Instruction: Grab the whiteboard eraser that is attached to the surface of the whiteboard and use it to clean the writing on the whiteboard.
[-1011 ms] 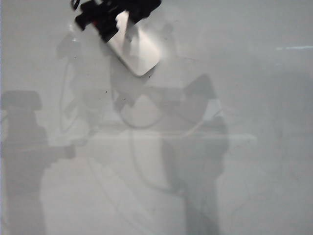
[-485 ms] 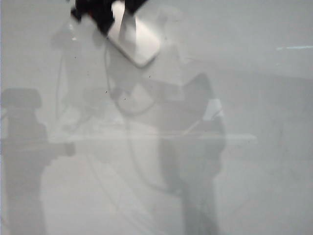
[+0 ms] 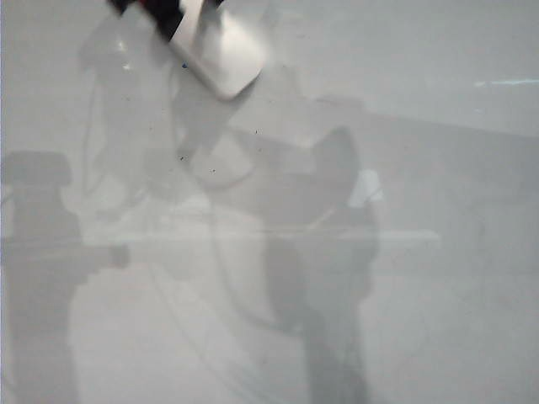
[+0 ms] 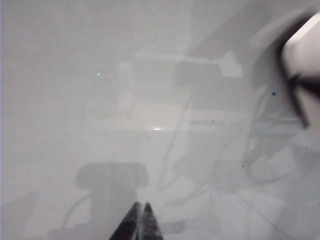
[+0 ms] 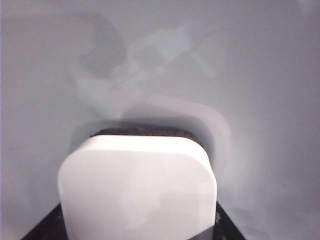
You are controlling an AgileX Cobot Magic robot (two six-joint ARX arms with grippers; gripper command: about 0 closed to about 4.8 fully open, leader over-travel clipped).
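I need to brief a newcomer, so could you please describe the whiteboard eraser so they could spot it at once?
Look at the glossy pale whiteboard, then up to its top edge left of centre, where the right gripper holds the whiteboard eraser. Unlike the grey reflections around it, it is a solid white rounded block with black felt.

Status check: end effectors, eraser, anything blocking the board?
Right end effector shut on whiteboard eraser, top edge of exterior view. Left end effector shut, empty, over whiteboard. One small blue mark near eraser. Nothing in the way.
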